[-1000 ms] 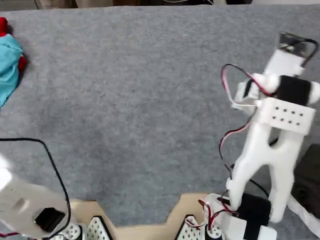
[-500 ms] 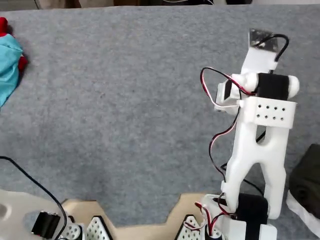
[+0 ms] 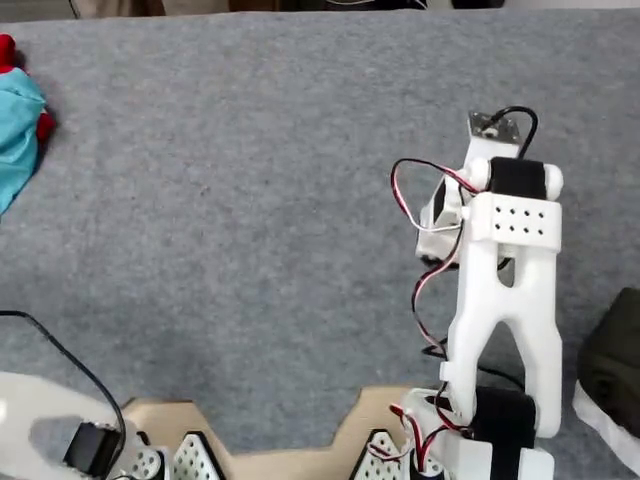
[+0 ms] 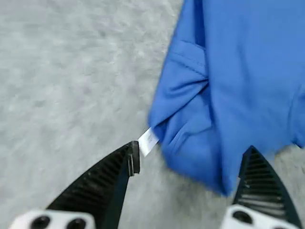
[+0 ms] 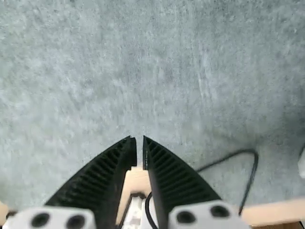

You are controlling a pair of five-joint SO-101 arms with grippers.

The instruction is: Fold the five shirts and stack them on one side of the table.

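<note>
Middle of table: bare grey felt on my table (image 3: 250, 200) from the near edge to the far edge, wide room to pass.
Left edge: a teal shirt (image 3: 15, 130) closes off that side.
Right side: my right arm (image 3: 505, 290) stands tall here, trailing loose wires (image 3: 398, 185); a dark shirt (image 3: 610, 360) lies just beside its foot.
Under my right end effector (image 5: 138, 140): bare felt; a black cable (image 5: 228, 155) and the wooden base (image 3: 260, 455) lie near.
At my left end effector (image 4: 192, 153): jaws spread wide, a blue shirt (image 4: 238, 86) fills the gap; bare felt beside it.

The table (image 3: 250, 150) has fuzzy grey cloth on it, rough and matt. The blue shirt (image 4: 238, 71) is soft, smooth cloth. The white arm (image 3: 505, 290) is smooth plastic. The right gripper (image 5: 138, 139) is black ridged plastic.
</note>
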